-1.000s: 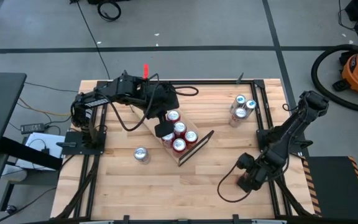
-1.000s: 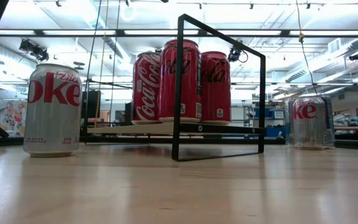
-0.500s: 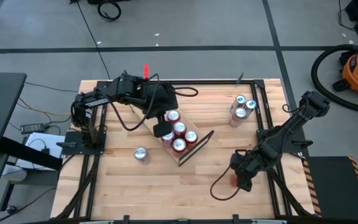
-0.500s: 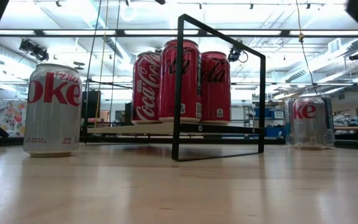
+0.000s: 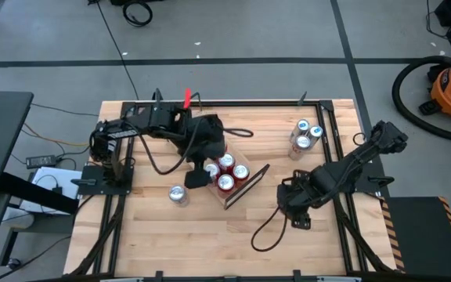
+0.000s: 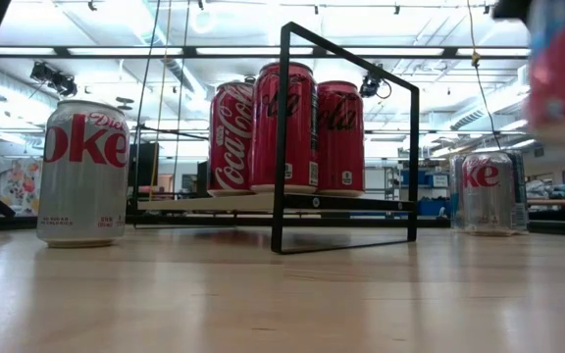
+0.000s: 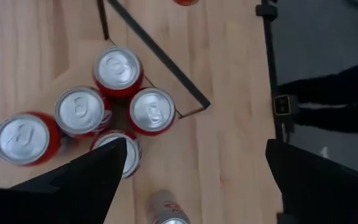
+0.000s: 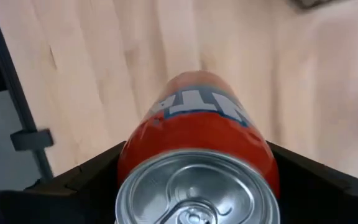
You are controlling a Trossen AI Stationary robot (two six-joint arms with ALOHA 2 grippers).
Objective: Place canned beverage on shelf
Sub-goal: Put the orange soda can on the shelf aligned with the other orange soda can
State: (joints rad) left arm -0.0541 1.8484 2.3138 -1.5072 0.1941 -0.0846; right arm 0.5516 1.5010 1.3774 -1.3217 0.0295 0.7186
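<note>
your right gripper (image 5: 294, 205) hangs over the table (image 5: 210, 243) toward its right edge, about midway between the near and far edges, clenched on an orange can (image 8: 197, 143) with a blue band of lettering; the can fills the space between the two fingers, and its silver top with pull tab faces the wrist camera. in the low view it shows only as a blurred red shape (image 6: 562, 64) up in the air, clear of the wood.

nearer the table's middle stands the shelf (image 5: 245, 182), a light-wood plank with a black wire frame (image 6: 346, 142) at each short end. its long axis runs diagonally, from the far left toward the near right. it carries red cans (image 5: 225, 162) standing upright, clustered toward the far-left part of the plank; the wrist view shows five silver tops (image 7: 152, 111) close together, though you cannot tell there whether all five stand on the plank.

your left gripper (image 5: 200, 171) hovers over that cluster, fingers (image 7: 98, 171) spread wide and holding nothing.

a silver diet can (image 5: 178, 195) stands alone on the table left of the shelf. three more silver cans (image 5: 304, 135) stand together near the far right corner.
</note>
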